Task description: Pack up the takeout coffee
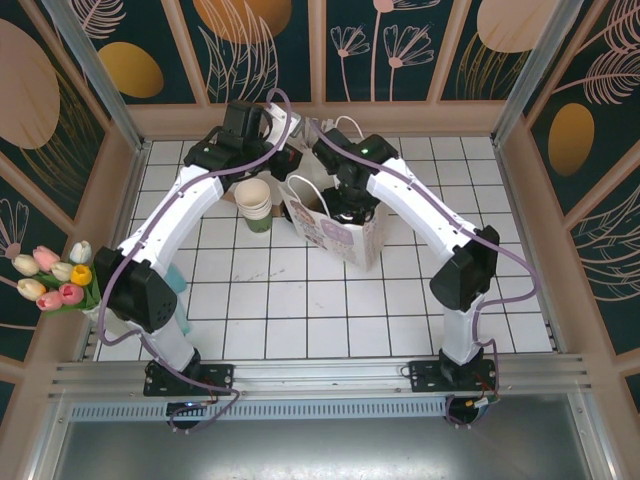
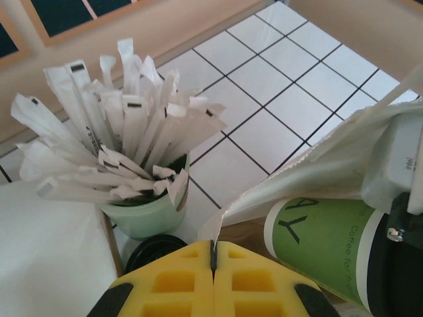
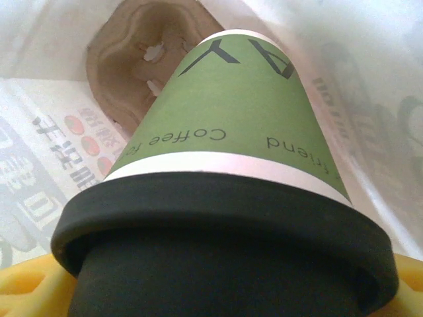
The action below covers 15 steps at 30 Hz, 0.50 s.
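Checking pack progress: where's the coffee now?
Right wrist view: the takeout coffee sits in the right gripper, base-first inside the paper bag, above the cardboard carrier; top view puts the bag rear-centre, right of the cream cups.

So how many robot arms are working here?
2. The left arm reaches to the back beside the cream cups; the right arm holds the takeout coffee inside the paper bag. None seem hidden.

The stack of cream paper cups (image 1: 254,198) stands left of the white paper bag (image 1: 345,240); inside it, the green lidded paper coffee cup (image 3: 231,112) is above the brown moulded-pulp carrier (image 3: 129,63).
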{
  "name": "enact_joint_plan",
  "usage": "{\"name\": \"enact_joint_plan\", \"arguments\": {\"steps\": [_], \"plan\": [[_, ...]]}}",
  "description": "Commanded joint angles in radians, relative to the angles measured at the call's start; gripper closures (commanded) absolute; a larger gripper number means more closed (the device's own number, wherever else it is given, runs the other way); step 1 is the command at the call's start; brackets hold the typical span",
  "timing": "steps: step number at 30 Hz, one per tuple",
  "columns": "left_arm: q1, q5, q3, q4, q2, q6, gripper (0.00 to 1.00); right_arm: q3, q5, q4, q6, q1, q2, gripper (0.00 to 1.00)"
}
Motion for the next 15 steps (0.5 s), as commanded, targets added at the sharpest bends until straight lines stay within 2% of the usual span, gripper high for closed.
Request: {"name": "enact_joint_plan", "arguments": {"steps": [1,5,10,15], "plan": [[-0.001,0.055,0.026,0.011,-0.039,0.025,1.00,0.087,-0.012,-0.015,0.037,-0.010,-0.008,0.42],[-0.001,0.095,-0.004,-0.004,-0.022,0.022,1.00,0.232,-0.042,-0.015,0.033,-0.013,0.016,0.41],[-0.001,0.099,-0.018,-0.006,-0.024,-0.020,1.00,0.153,-0.053,0.036,0.076,-0.020,-0.053,0.41],[-0.001,0.114,-0.062,0.007,-0.037,-0.064,0.94,0.147,-0.081,0.080,0.111,-0.031,-0.103,0.42]]}}
